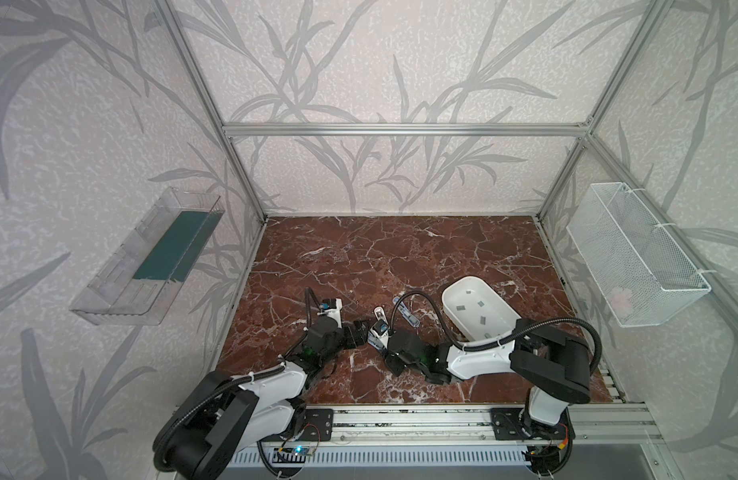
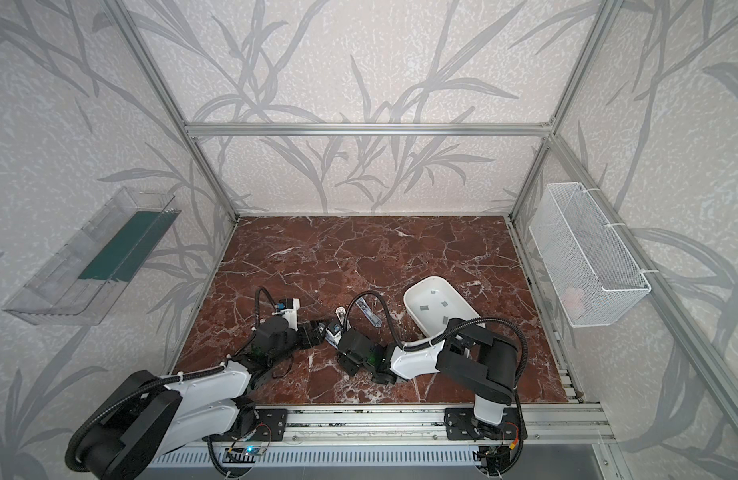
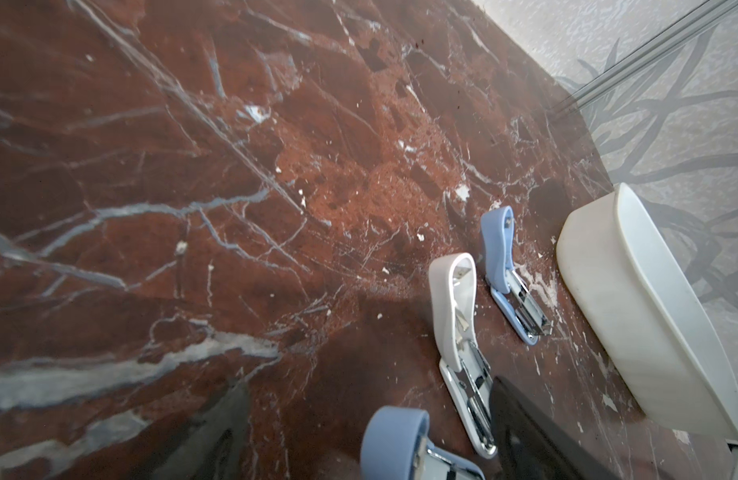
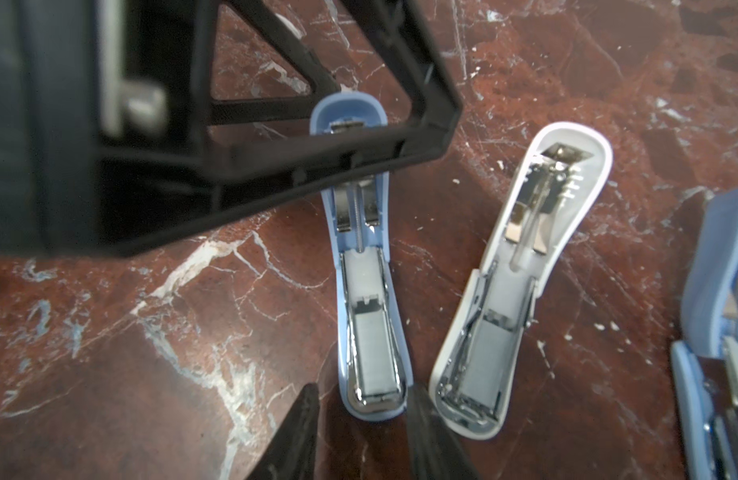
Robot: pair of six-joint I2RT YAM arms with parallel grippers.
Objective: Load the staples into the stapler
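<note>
Plainly, the loose staples [image 1: 482, 319] are light, thin and stiff. Being strips stuck together, they will likely snap if bent and slip on smooth metal. They lie flat on the floor of the white tray [image 3: 608, 299], so I would pinch one across its long edges.

Three staplers lie open on the counter [image 3: 234, 166] in a row leading away from the tray. The farthest from the tray is a blue stapler [image 4: 365, 291], with a white stapler [image 4: 517, 291] between it and the third. A grey block fills the front of the blue stapler's channel and looks like a strip already seated. That stapler is light plastic and chrome, so it may skate on the polished stone; its base sides are the place to hold.

The right gripper [image 4: 363, 388] has its fingers [image 4: 425, 432] partly spread around the stapler's nose. One finger is touching or nearly so, the other just clear. The left gripper [image 1: 361, 331] is spread wide over the raised lid, pinching nothing. The tray's staples are well apart from both.
</note>
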